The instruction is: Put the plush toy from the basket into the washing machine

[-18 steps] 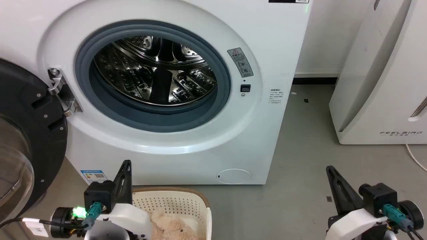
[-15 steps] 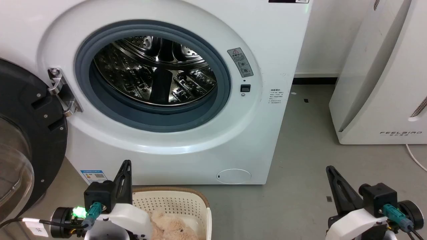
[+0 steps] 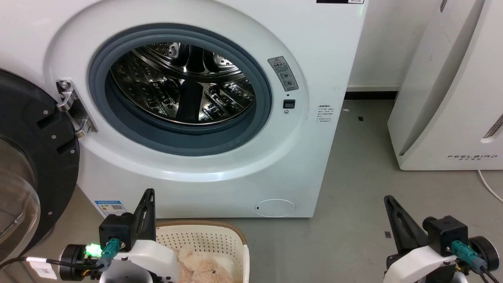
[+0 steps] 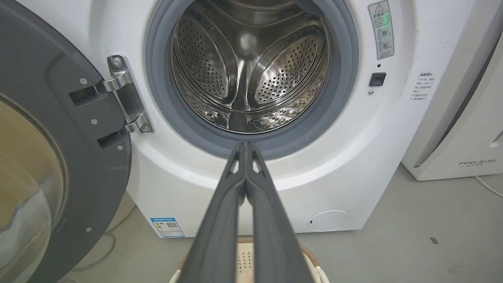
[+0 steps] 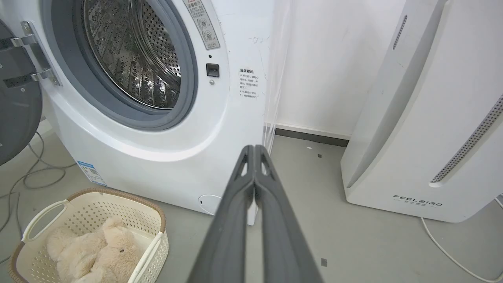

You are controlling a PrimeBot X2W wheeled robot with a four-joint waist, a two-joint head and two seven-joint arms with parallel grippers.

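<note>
Both closed and empty, the left gripper (image 3: 148, 193) hangs just beside the basket's (image 3: 204, 225) plush toy (image 3: 200, 268), the right gripper (image 3: 389, 199) well apart.

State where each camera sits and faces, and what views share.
Head view: on the head, looking down at the washing machine; left gripper lower left, right gripper lower right.
Left wrist view: on the left wrist, along its shut fingers into the drum.
Right wrist view: on the right wrist, along its shut fingers past the machine's corner; plush toy in the basket lower left.
Shared: all three see the drum and FEELBIRD appliance.
</note>
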